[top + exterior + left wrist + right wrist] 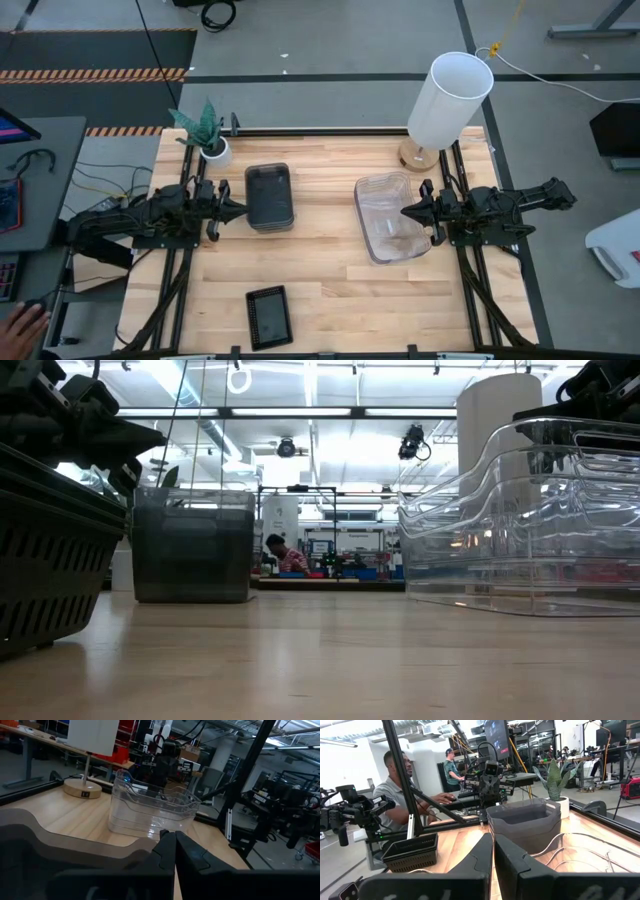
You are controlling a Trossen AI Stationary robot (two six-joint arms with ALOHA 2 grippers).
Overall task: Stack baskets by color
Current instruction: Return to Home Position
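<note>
on the table (pixel 330 290) three piles of baskets are seen. the grey stack (pixel 270 197) is used as the mark. the clear stack (pixel 380 235) is set well apart from it, on the right arm's side. the black stack (pixel 269 316) is set near the front edge, apart from the grey stack. the left gripper (pixel 236 210) is held just beside the grey stack, clenched on nothing. the right gripper (pixel 407 210) is held above the clear stack, also clenched on nothing.

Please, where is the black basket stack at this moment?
In the high view, the black stack sits alone by the table edge at the picture's bottom, left of centre, straight below the grey stack.
</note>
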